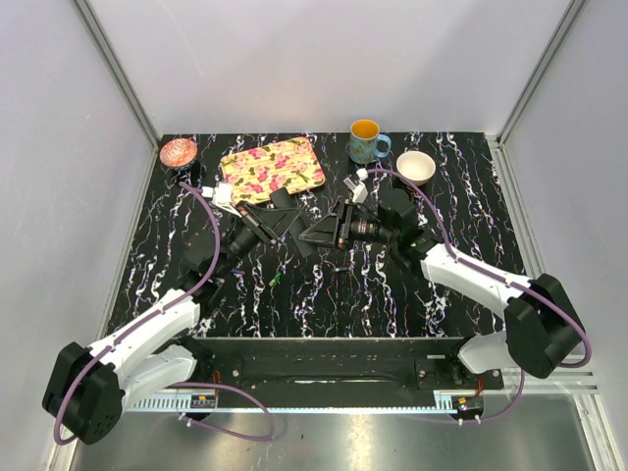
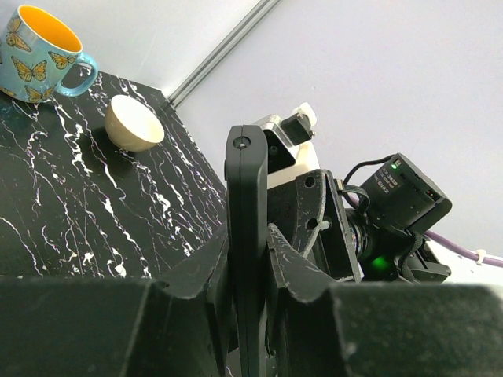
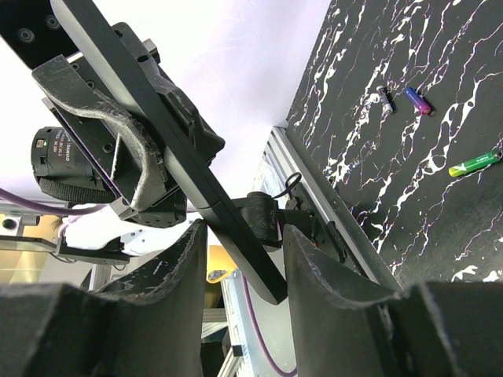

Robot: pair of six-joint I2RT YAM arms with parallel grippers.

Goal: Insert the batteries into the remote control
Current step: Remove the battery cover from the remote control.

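While the left pincer (image 2: 247, 243) clamps the remote control (image 2: 245, 173), the right pincer (image 3: 240, 236) straddles its end, grip indeterminate; camera label (image 2: 391, 182) unreadable.

Black marbled table (image 1: 324, 304) — mug (image 1: 366, 140), bowl (image 1: 415, 167), floral tray (image 1: 273, 169), loose batteries (image 3: 474, 163)

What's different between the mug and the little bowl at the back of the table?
The mug is blue with butterflies and orange inside; the bowl is plain cream-white. The mug has a handle; the bowl has none. The mug stands taller with straight sides; the bowl is low and rounded. Both stand upright, mouth up, a little apart, near the far edge of the table.
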